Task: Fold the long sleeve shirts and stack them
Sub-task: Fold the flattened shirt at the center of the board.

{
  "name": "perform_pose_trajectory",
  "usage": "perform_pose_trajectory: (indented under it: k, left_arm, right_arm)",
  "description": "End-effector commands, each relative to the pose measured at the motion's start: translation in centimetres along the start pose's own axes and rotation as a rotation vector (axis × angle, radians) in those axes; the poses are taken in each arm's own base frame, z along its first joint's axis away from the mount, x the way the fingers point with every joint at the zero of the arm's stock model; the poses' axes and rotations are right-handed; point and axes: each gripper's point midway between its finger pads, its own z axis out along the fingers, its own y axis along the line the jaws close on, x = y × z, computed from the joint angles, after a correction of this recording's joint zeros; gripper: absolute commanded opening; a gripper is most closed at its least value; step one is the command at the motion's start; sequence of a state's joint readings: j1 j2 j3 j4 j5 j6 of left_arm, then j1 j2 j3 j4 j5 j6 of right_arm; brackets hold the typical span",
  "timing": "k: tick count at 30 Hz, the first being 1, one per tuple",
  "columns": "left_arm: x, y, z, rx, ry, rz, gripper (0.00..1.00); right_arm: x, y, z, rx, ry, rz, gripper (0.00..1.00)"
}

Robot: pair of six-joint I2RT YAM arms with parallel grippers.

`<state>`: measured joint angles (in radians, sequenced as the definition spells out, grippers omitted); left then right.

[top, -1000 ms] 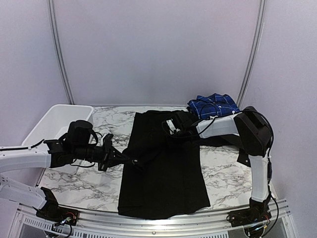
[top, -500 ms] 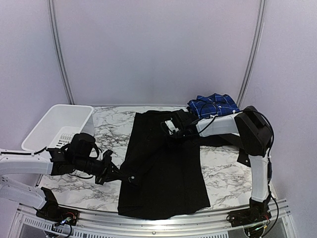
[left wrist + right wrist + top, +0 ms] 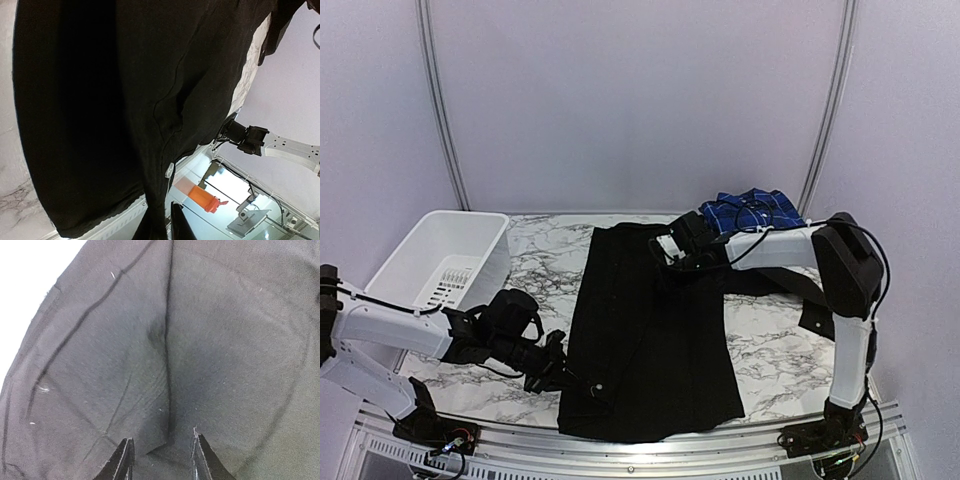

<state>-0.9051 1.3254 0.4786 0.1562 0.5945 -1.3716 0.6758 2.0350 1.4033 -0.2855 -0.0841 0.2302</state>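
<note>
Facing me: marble table [image 3: 510, 375], lilac walls [image 3: 640, 100].
Shirts: two; black shirt [image 3: 650, 340] flat mid-table, blue plaid shirt [image 3: 752, 210] folded far right.
Basket [image 3: 430, 262]: one, left.
Left gripper [image 3: 588, 384]: at black hem; grip I cannot tell.
Right gripper [image 3: 162, 452]: slightly parted on black cloth.

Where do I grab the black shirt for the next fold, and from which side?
Likely the cuff of its right sleeve, approached from the right. The black shirt lies flat as a long strip running away from the arms, its left edge free on the table, and its right sleeve is still stretched out to the right.
</note>
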Motion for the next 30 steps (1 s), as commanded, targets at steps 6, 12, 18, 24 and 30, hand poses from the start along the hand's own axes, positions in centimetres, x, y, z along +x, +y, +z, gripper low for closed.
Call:
perform_pose_trajectory:
  k: [6,12,18,24,30]
  left_arm:
    - [0.9,1.3,1.7,-0.051,0.047,0.042,0.15]
    - [0.4,2.0,0.5,-0.149,-0.009,0.121,0.49]
    - [-0.6,1.1,-2.2,-0.249,-0.112,0.293,0.68]
    - [-1.6,-1.2,-3.9,-0.293,-0.176,0.444,0.7]
    - [-1.9,-3.8,-4.2,-0.287,-0.175,0.555,0.71]
  right_arm:
    - [-2.0,1.0,-3.3,0.008,-0.075,-0.025,0.36]
    - [-2.1,1.9,-5.0,-0.011,-0.118,-0.028,0.39]
    - [-1.1,3.4,-5.6,-0.019,-0.118,-0.055,0.39]
    - [-1.0,2.7,-7.4,0.026,-0.149,-0.051,0.38]
    - [-0.5,1.6,-9.3,0.072,-0.176,-0.039,0.4]
